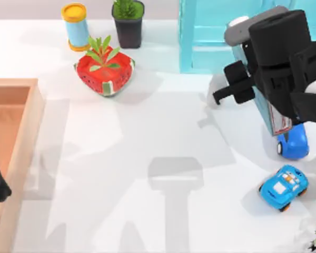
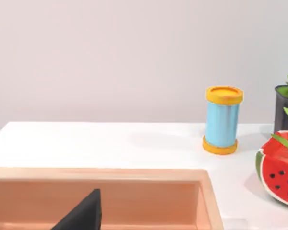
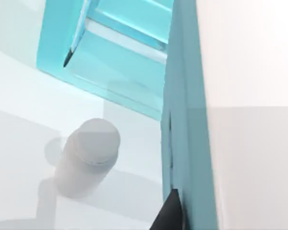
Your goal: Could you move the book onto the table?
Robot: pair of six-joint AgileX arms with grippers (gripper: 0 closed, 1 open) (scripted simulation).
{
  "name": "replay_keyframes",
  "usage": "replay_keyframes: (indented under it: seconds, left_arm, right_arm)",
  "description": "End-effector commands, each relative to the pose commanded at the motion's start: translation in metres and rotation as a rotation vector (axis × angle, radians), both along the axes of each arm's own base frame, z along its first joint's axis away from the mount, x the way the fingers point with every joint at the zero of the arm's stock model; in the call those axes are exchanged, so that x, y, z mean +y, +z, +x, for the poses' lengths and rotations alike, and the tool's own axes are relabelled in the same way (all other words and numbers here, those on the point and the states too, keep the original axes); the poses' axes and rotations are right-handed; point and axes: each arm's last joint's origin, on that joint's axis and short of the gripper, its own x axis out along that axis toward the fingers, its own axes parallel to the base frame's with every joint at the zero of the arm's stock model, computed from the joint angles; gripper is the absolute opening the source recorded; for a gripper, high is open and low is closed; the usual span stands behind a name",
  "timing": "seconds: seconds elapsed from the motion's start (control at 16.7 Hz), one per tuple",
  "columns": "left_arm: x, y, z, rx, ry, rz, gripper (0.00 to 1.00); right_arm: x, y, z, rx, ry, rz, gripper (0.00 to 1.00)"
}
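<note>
The right gripper (image 1: 278, 113) clasps the book (image 1: 267, 108) on edge; a grey cylinder (image 3: 89, 155) beside, blue cars (image 1: 293, 143) just below it.

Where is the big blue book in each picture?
Top view: book at the right, under the right gripper.
Right wrist view: book close up, in front of the shelf.
Left wrist view: faces the tray and can instead; left gripper parked there.
Shared landmark: the shelf, behind the book in the top view too.
</note>
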Motion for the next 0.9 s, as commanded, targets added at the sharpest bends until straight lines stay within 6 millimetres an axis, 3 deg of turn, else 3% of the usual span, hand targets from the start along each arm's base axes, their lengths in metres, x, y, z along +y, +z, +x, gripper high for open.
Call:
replay_keyframes:
  seconds: [0.24,0.48,0.72,0.9]
  left_arm:
    - [0.000,0.000,0.000,0.000,0.000,0.000,1.00]
    - [0.000,0.000,0.000,0.000,0.000,0.000,1.00]
    - [0.000,0.000,0.000,0.000,0.000,0.000,1.00]
    - [0.000,0.000,0.000,0.000,0.000,0.000,1.00]
  right_arm:
    - [0.095,-0.021,-0.046,-0.073,0.174,-0.365,0.00]
    - [0.165,-0.054,-0.118,-0.162,0.338,-0.722,0.00]
    - [0.197,-0.084,-0.181,-0.246,0.456,-0.981,0.00]
    - [0.201,-0.093,-0.197,-0.267,0.484,-1.047,0.00]
